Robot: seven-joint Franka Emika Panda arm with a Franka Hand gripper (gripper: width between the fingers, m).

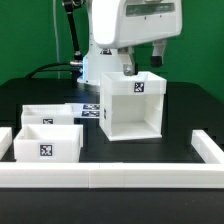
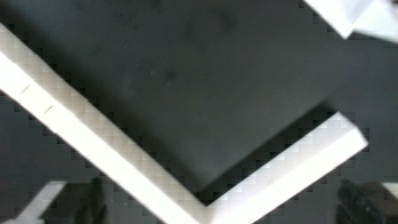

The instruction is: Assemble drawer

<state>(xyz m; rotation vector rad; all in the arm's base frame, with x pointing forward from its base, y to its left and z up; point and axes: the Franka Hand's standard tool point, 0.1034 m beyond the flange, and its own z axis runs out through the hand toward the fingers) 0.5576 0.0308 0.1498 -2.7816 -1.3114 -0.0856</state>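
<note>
As the gripper (image 1: 129, 68) hangs in front of the casing (image 1: 133, 108), square up first
Its jaws seem apart, dimly seen; the casing stands mid-table, back from the front edge, so straddle one wall, not the corner

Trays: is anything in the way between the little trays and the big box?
Nothing visible blocks them. The front tray and back tray sit to the exterior view's left of the box casing, whose open front is free. Only the flat marker board lies between. The gripper is in front of the casing.
</note>
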